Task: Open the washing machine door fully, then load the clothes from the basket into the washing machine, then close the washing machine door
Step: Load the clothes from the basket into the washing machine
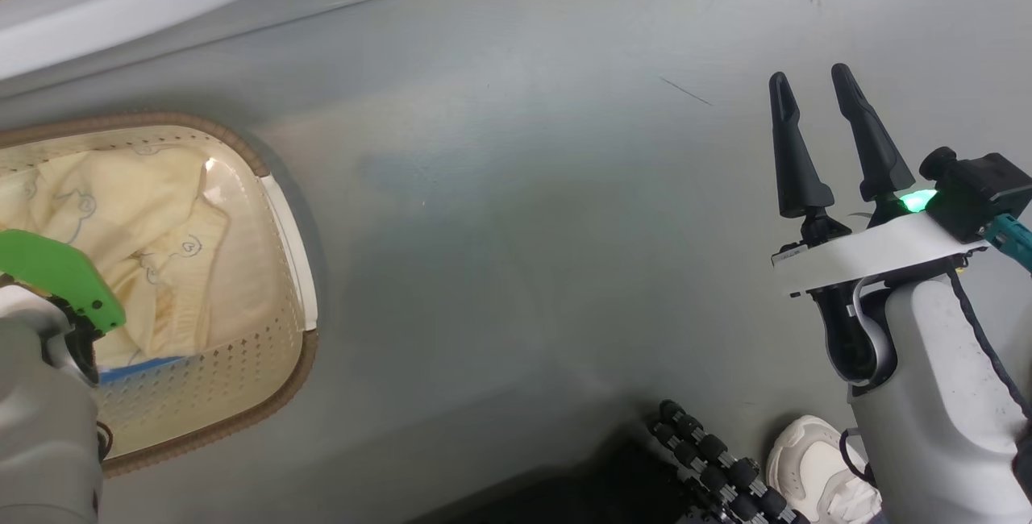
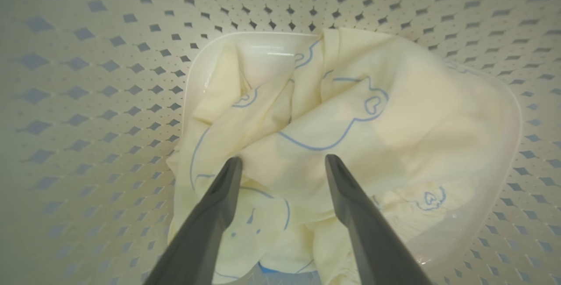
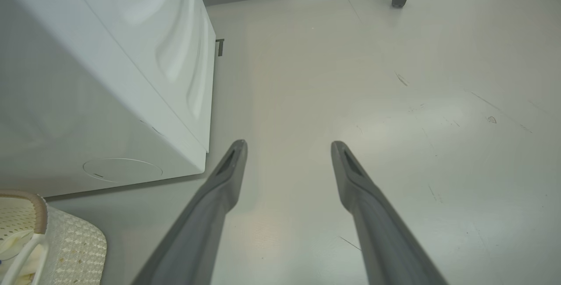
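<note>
The right gripper [image 1: 809, 74] has two long black fingers [image 1: 794, 161] with thin tips. Below them are a flat white plate [image 1: 879, 254], a bright green light [image 1: 915, 201], a black camera box [image 1: 979, 185] and a blue-green plug [image 1: 1012, 238]. A black cable [image 1: 978, 332] runs down the pale forearm [image 1: 927, 419]. The left arm [image 1: 40, 427] is grey with a green cap [image 1: 60, 270].

The basket [image 1: 242, 363] runs off the head view's left edge, and a pale forearm [image 1: 44, 427] covers part of the clothes [image 1: 137, 218]. The washing machine [image 1: 145, 0] is cropped at the top.

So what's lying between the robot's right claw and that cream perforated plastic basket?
Nothing: the head view shows bare, faintly scuffed grey floor from the cream perforated plastic basket across to the open right gripper.
</note>
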{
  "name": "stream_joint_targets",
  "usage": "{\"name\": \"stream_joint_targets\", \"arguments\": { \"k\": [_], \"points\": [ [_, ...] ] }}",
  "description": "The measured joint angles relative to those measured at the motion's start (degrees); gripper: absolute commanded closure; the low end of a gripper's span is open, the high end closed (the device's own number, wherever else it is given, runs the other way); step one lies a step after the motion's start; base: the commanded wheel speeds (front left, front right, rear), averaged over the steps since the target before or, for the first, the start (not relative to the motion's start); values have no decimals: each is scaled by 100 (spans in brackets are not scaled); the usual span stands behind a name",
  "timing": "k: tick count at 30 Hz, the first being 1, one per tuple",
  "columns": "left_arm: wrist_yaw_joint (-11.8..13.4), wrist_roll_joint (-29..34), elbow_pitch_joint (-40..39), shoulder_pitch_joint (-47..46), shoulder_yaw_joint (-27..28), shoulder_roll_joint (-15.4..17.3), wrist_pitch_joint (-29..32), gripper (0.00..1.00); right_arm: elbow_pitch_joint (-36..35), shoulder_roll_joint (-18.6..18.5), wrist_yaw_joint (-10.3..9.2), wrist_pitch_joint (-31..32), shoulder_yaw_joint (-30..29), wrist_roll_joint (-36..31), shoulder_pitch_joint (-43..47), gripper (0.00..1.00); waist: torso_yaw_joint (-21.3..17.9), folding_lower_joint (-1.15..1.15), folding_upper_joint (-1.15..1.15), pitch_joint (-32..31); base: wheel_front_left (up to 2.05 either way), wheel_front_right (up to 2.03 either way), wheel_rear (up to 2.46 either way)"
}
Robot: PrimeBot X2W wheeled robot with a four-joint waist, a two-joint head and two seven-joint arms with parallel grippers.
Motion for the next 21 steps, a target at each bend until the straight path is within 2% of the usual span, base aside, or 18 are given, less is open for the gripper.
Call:
{"name": "stream_joint_targets", "arguments": {
  "k": [21],
  "points": [
    [0,350,57,-238,374,46,-68,0,-24,7,0,0,52,2,-116,0,-59,0,0,304,0,0,0]
  ]
}}
